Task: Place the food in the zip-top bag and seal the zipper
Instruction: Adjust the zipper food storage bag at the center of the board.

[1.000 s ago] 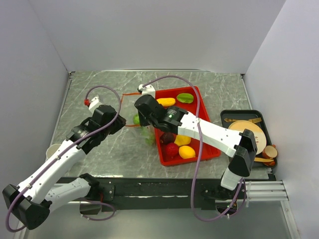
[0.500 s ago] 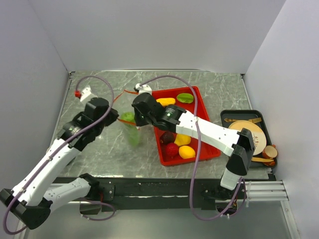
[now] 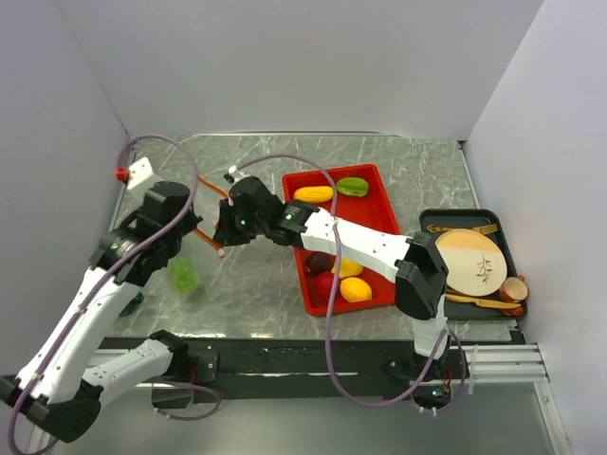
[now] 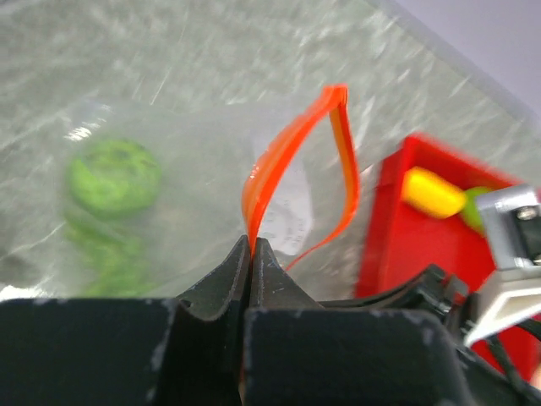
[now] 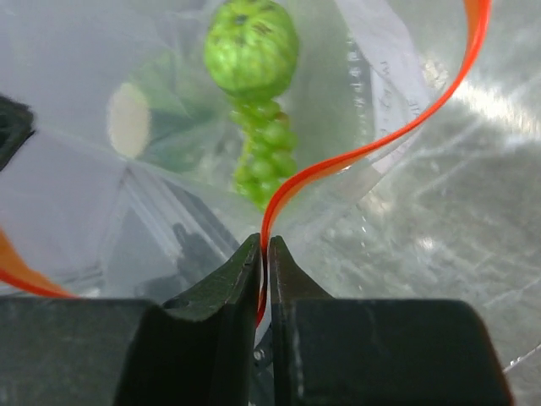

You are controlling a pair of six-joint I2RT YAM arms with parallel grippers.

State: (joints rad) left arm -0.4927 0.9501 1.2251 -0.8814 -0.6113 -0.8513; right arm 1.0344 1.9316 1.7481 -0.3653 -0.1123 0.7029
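The clear zip-top bag [image 3: 196,254] hangs between my two grippers, left of the red tray [image 3: 384,204]. Green food [image 3: 183,276] lies inside it; in the right wrist view it shows as a green round piece [image 5: 252,38] and a bumpy cluster [image 5: 265,156]. My left gripper [image 3: 194,227] is shut on the orange-red zipper [image 4: 292,148] on one side of the mouth. My right gripper [image 3: 224,231] is shut on the zipper [image 5: 363,152] on the other side. The mouth gapes open. Yellow [image 3: 314,193], green [image 3: 352,187], dark red [image 3: 320,263] and red [image 3: 327,282] food lie in the tray.
A black tray [image 3: 432,218] with a tan plate [image 3: 470,262] and wooden cutlery stands at the far right. The red tray's edge [image 4: 390,211] is close to the right of the bag. White walls enclose the marble table [image 3: 237,161].
Both grippers have moved left with the bag, away from the red tray. The green food in the bag has swung down and left. The mouth is still held by both grippers.
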